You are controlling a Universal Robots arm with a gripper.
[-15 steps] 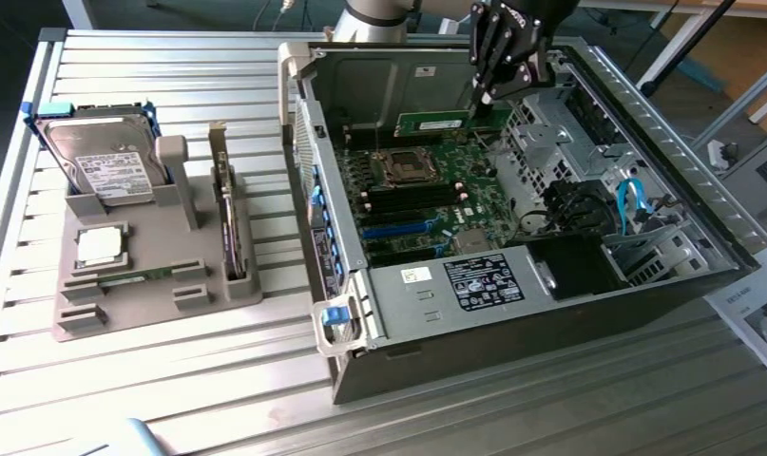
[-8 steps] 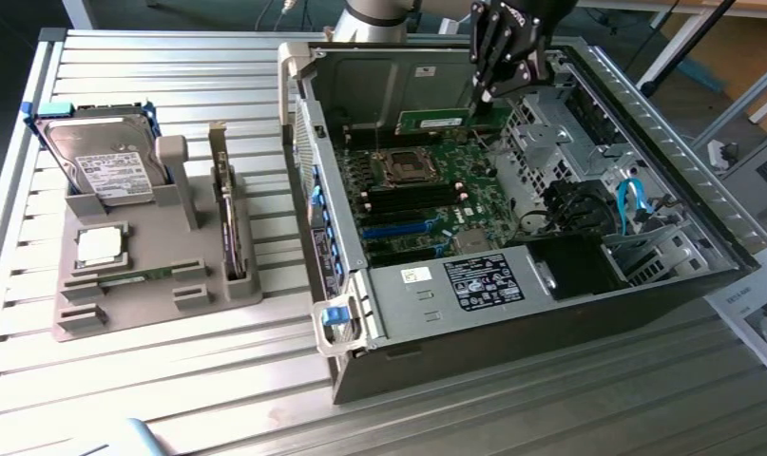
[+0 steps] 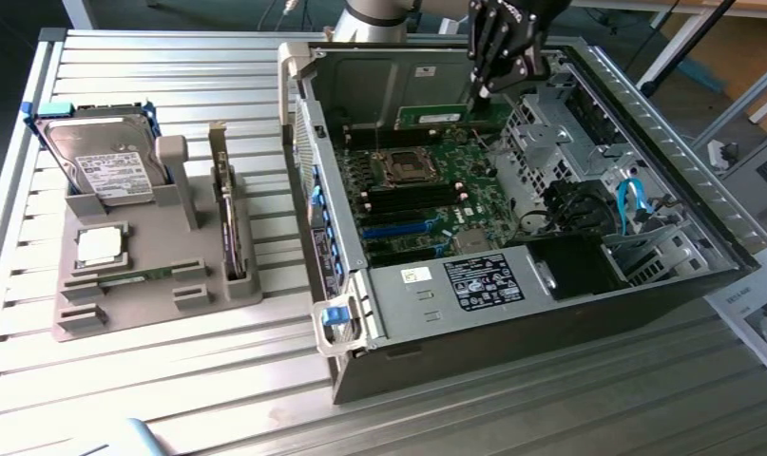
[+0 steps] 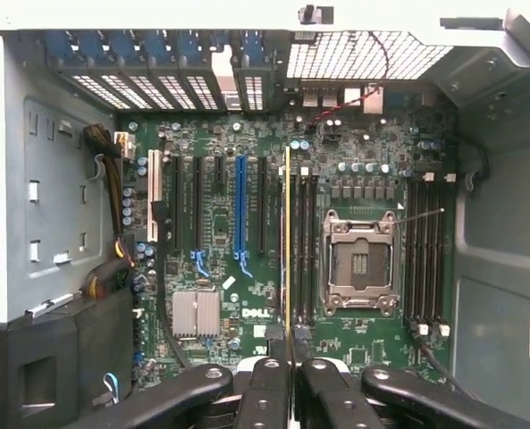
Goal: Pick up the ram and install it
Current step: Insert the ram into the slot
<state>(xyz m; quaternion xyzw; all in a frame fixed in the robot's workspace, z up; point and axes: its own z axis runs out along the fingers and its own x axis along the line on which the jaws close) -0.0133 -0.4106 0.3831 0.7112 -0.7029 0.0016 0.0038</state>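
My gripper (image 3: 482, 93) hangs inside the open computer case (image 3: 304, 123), above the far end of the green motherboard (image 3: 440, 195). It is shut on the ram (image 3: 444, 117), a long green stick held on edge just under the fingers. In the wrist view the ram (image 4: 288, 241) appears edge-on as a thin gold line running out from between the black fingers (image 4: 266, 389) of the gripper (image 4: 289, 368). It lines up over the black memory slots (image 4: 302, 250) beside the empty processor socket (image 4: 361, 262), still above them.
A second bank of memory slots (image 4: 425, 246) lies on the socket's other side. At the exterior view's left, a grey holder (image 3: 86, 318) carries a silver hard drive (image 3: 105, 161), a square processor chip (image 3: 99, 247) and an upright card (image 3: 235, 237). Drive cages and blue cables (image 3: 630, 204) crowd the case's right.
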